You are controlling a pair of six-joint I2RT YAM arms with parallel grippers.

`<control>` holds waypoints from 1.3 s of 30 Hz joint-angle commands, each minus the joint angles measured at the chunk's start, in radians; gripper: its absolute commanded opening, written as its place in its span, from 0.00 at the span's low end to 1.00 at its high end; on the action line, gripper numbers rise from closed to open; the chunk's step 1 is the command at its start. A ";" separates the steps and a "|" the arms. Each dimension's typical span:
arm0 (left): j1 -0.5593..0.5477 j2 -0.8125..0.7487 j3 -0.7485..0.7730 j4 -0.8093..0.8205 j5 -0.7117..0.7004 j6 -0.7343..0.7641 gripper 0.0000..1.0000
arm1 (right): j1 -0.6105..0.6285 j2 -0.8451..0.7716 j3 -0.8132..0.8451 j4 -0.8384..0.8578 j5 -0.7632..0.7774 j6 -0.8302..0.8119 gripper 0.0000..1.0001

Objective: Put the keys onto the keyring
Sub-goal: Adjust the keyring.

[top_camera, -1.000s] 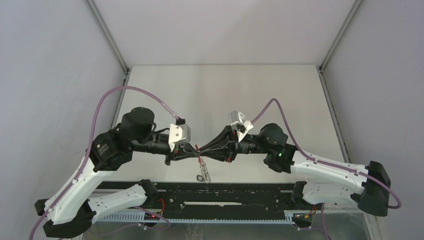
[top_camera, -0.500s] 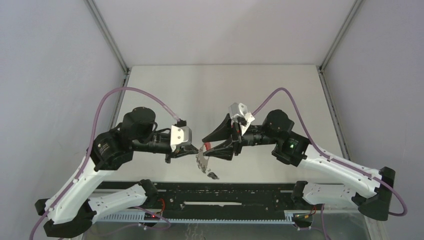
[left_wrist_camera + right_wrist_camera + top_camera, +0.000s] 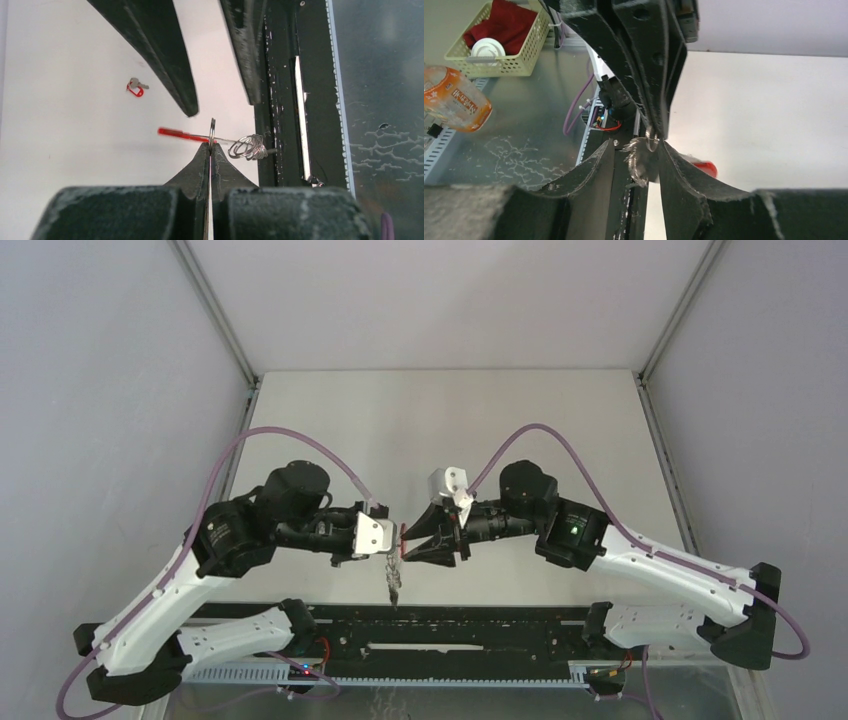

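well, two pincers meet at the near edge of the pale counter [image 3: 75, 150], just beside the black slotted rail [image 3: 282, 100]; the room to move lies on the far side. the left pincer [image 3: 210, 146] is pinched tight on one thin metal keyring [image 3: 212, 129], its single bright red strap [image 3: 174, 132] sticking out sideways. one bunch of small silvery keys [image 3: 247, 148], number unclear, hangs just below it, in front of the spread fingers of the right pincer [image 3: 637, 143], which grips nothing. one loose key with a red tag [image 3: 135, 86] lies well apart.

A robot lab cell: bare grey walls [image 3: 100, 390], metal frame posts [image 3: 216, 312], white table [image 3: 450, 420], black mounting rail [image 3: 480, 630].
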 commanded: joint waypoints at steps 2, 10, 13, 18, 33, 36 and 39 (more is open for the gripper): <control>-0.013 0.014 0.032 -0.008 -0.055 0.048 0.00 | 0.048 0.012 0.044 0.012 0.069 -0.062 0.45; -0.024 0.010 0.039 -0.006 -0.065 0.044 0.00 | 0.084 0.037 0.045 0.042 0.180 -0.072 0.40; -0.027 0.008 0.041 -0.006 -0.063 0.042 0.00 | 0.088 0.041 0.044 0.038 0.204 -0.076 0.39; -0.030 0.008 0.043 -0.006 -0.053 0.036 0.00 | 0.093 0.040 0.044 0.044 0.228 -0.088 0.36; -0.034 0.016 0.067 -0.005 -0.034 0.014 0.00 | 0.099 0.068 0.073 -0.031 0.205 -0.111 0.00; -0.033 0.017 0.075 -0.006 -0.032 0.013 0.00 | 0.107 0.070 0.072 -0.044 0.244 -0.117 0.00; -0.033 0.020 0.076 -0.008 -0.029 0.013 0.00 | 0.114 0.072 0.071 -0.054 0.271 -0.120 0.07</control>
